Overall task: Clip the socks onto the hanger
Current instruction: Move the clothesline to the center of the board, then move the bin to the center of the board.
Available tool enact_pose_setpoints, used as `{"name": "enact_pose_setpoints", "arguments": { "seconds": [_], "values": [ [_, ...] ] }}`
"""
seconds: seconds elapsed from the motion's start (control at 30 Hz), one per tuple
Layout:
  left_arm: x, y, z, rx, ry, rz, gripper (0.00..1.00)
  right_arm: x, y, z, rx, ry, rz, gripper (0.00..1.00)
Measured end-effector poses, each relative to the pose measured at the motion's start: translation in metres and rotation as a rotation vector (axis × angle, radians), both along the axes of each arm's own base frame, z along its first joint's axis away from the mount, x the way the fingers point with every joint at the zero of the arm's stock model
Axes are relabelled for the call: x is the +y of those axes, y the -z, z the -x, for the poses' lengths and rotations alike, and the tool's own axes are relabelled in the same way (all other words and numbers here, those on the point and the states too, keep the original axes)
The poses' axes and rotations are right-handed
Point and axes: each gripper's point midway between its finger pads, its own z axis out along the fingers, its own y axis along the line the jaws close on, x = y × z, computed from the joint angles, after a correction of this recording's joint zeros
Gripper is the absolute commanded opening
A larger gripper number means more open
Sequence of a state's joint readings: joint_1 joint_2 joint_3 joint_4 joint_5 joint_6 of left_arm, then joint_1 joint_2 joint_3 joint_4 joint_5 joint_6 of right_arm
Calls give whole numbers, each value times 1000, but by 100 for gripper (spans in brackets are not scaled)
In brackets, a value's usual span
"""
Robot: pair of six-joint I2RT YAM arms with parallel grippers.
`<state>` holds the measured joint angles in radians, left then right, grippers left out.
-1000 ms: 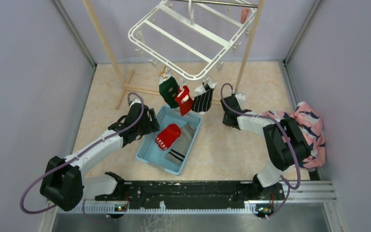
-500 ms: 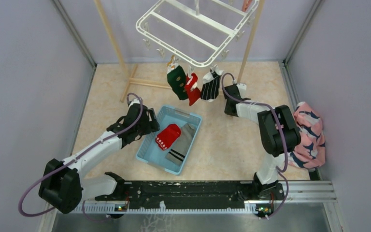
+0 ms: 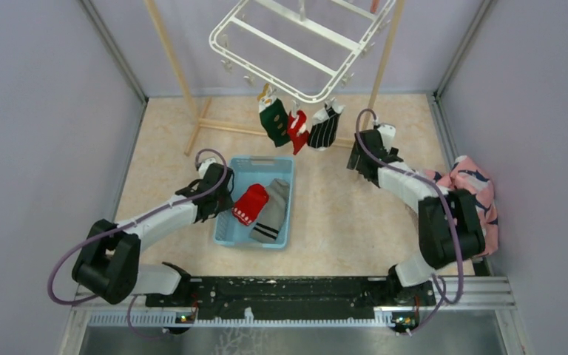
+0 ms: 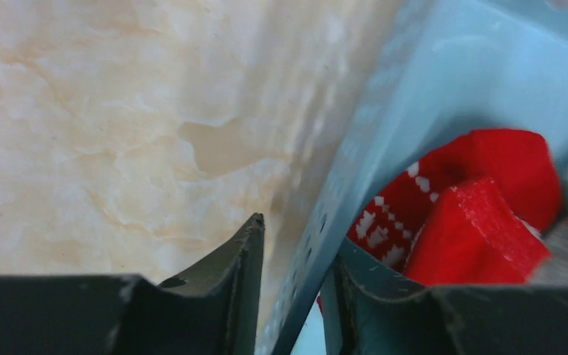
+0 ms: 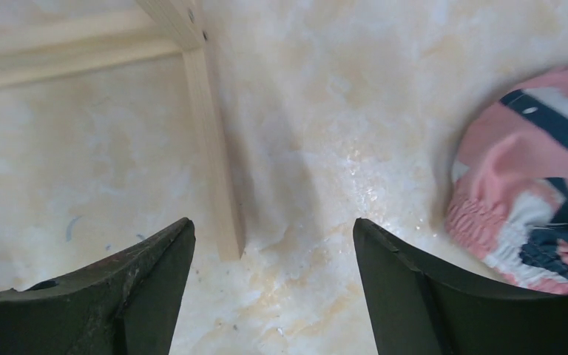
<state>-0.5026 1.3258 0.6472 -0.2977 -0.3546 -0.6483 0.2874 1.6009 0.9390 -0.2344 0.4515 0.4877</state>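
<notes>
Socks [image 3: 296,127]: 3 hang clipped at 6 o'clock on hanger [image 3: 296,52], 2 lie in blue bin [image 3: 255,164] on table [image 3: 340,214], whose 9 o'clock wall left claw [image 4: 292,244] clamps, prob. to steady it; right claw [image 5: 274,244] apart, empty.

Take the wooden rack [image 3: 171,59] as your marker. Under its feet you have a beige, marble-patterned floor [image 3: 340,214]. In your right wrist view one pale wooden foot [image 5: 211,163] lies flat on that floor, with a soft shadow just to its right. Behind the rack stands a plain lilac-grey back wall [image 3: 429,44]. A matching left wall [image 3: 37,111] and right wall [image 3: 547,111] flank the rack, joined to the back wall by metal corner posts [image 3: 115,48].
</notes>
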Motion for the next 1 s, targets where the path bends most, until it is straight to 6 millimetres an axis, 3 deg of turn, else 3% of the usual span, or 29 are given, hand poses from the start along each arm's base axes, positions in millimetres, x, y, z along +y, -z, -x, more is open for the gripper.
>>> {"name": "enact_pose_setpoints", "arguments": {
  "seconds": [0.17, 0.3, 0.4, 0.67, 0.77, 0.87, 0.9, 1.0],
  "values": [
    [29, 4, -5, -13, -169, 48, 35, -1, -62, 8, -164, -13, -47, 78],
    [60, 6, 11, -31, -305, 93, 36, 1, -96, 13, -253, -33, -75, 78],
    [72, 5, 27, -27, -351, 89, 39, 5, -102, 16, -261, -52, -82, 77],
    [78, -32, 47, -35, -383, 106, 54, 19, -99, 27, -239, -112, -95, 77],
    [77, -59, 44, -72, -390, 135, 64, 19, -100, 31, -247, -117, -100, 77],
    [77, -84, 39, -131, -392, 158, 83, 19, -99, 32, -245, -117, -99, 77],
    [77, -87, 39, -139, -394, 159, 92, 19, -99, 32, -244, -117, -98, 76],
    [80, -86, 43, -126, -395, 145, 98, 19, -98, 32, -241, -117, -98, 76]
  ]
}}
